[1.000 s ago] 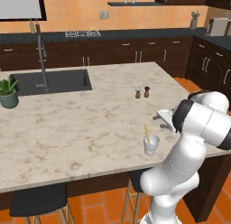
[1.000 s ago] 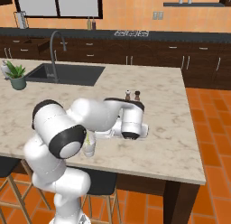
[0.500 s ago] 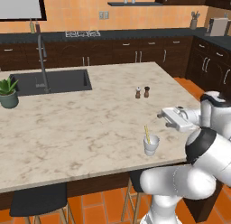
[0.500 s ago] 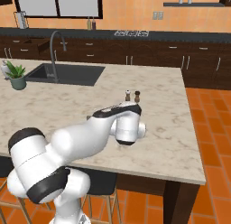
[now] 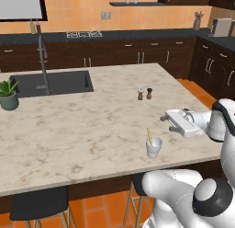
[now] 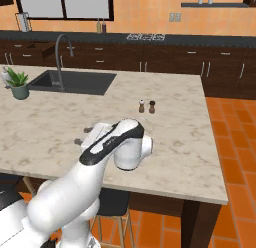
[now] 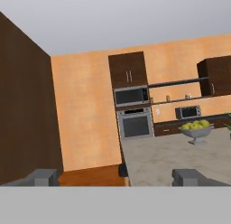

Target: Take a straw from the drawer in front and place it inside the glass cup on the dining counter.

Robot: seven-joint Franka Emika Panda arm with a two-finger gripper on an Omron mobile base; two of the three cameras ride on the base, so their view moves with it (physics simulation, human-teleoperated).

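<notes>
The glass cup (image 5: 154, 147) stands near the front edge of the beige marble dining counter (image 5: 82, 130). The yellow straw (image 5: 149, 136) leans inside it, its top sticking out. My gripper (image 5: 167, 123) hovers level just right of the cup and a little above the counter, open and holding nothing. From the right base view the gripper (image 6: 82, 135) points left and my arm hides the cup. In the hand view the fingertips (image 7: 43, 177) stand wide apart with nothing between them. A brown drawer (image 6: 44, 49) looks pulled out of the back cabinets.
Two small shakers (image 5: 144, 94) stand mid-counter beyond the cup. A sink (image 5: 50, 82) with a tall faucet and a potted plant (image 5: 8, 94) sit at the counter's left end. A fruit bowl (image 7: 195, 129) rests farther along the top. Stools stand below the front edge.
My arm's elbow has swung out to the right and lower, while the hand stayed close to the right of the cup. The straw remains in the cup.
</notes>
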